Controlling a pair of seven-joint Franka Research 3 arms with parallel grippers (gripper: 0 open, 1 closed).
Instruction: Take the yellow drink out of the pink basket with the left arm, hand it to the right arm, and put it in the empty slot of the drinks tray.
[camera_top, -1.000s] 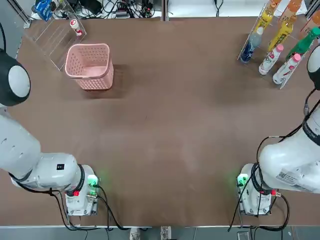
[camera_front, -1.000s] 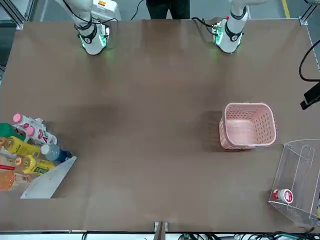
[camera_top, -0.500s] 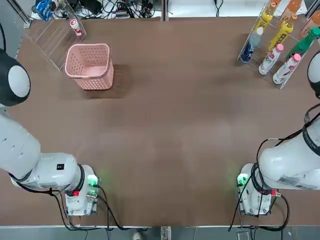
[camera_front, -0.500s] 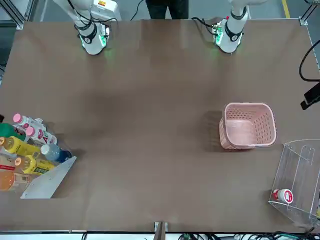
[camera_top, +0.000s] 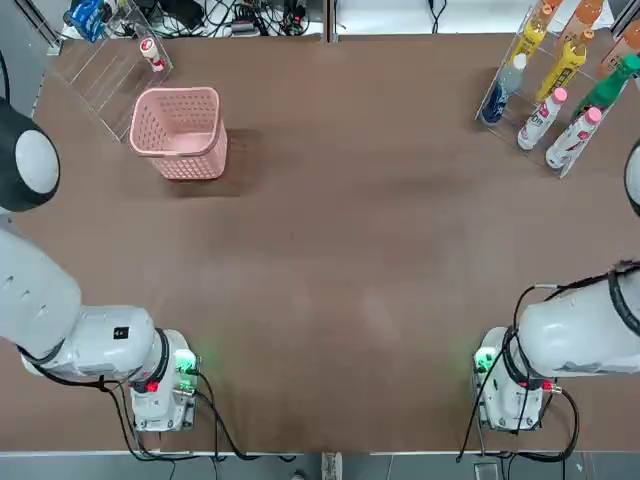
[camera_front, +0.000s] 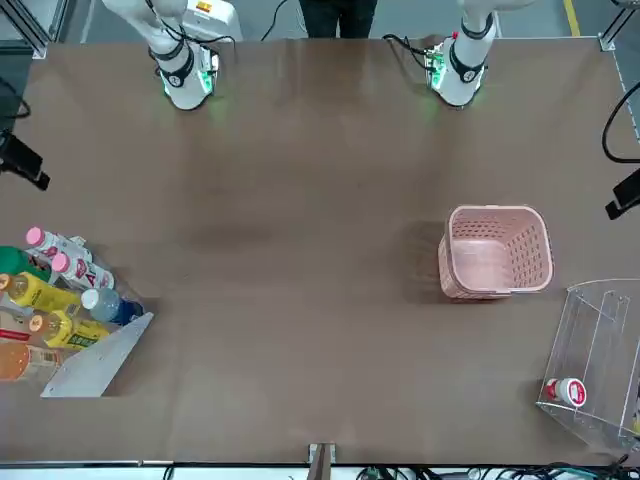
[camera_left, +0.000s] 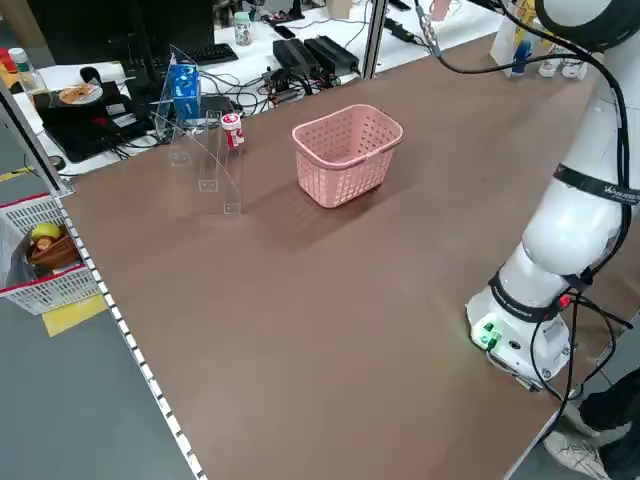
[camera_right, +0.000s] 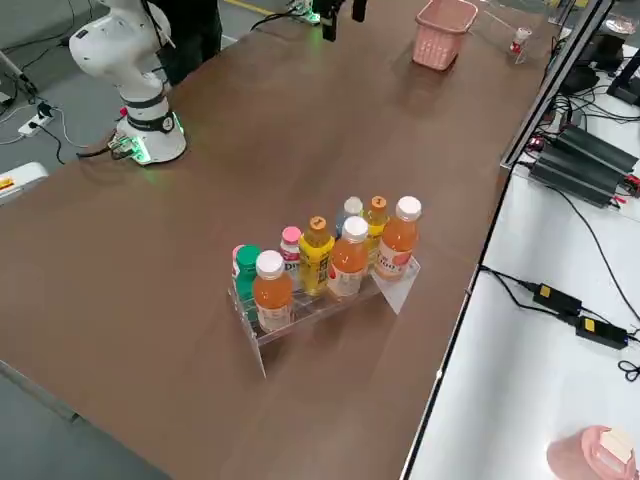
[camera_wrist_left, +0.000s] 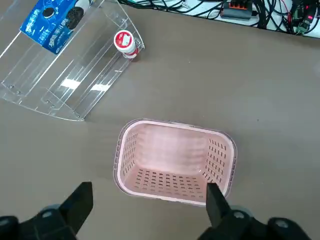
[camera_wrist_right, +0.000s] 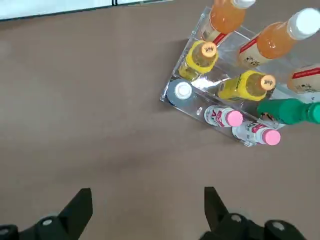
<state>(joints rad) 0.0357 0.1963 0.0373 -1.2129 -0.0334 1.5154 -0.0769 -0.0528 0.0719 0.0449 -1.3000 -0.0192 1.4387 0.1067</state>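
I read the directions on the top view, with the arms' bases at six o'clock.

Nearest to me, the left arm (camera_top: 100, 345) stands at about seven o'clock on the brown worktop (camera_top: 350, 250) and the right arm (camera_top: 570, 340) at about five o'clock.

The left end effector (camera_wrist_left: 147, 205) is released, its two fingers (camera_wrist_left: 80, 200) are wide apart and nothing is between them. It hangs high over the pink basket (camera_wrist_left: 172, 125), which sits at about ten o'clock. From the left wrist view I look straight into the basket, and I see only its perforated floor and walls.

The right end effector (camera_wrist_right: 146, 202) is also released and holds nothing. It hangs over bare worktop, well apart from the drinks tray (camera_front: 95, 365) at about two o'clock.

In this tray there are two yellow bottles with orange caps: the first yellow drink (camera_wrist_right: 202, 60) and the second yellow drink (camera_wrist_right: 247, 86), in neighbouring lanes. Which of them is the task's one, I cannot tell. Beside them are a green bottle (camera_wrist_right: 287, 111), two white bottles with pink caps (camera_wrist_right: 222, 117), a dark blue bottle with a white cap (camera_wrist_right: 179, 92) and three orange drinks (camera_wrist_right: 225, 15).

Farthest, at about eleven o'clock behind the basket, stands a clear rack (camera_wrist_left: 75, 85) with a small red-capped bottle (camera_wrist_left: 124, 42) and a blue packet (camera_wrist_left: 52, 27).
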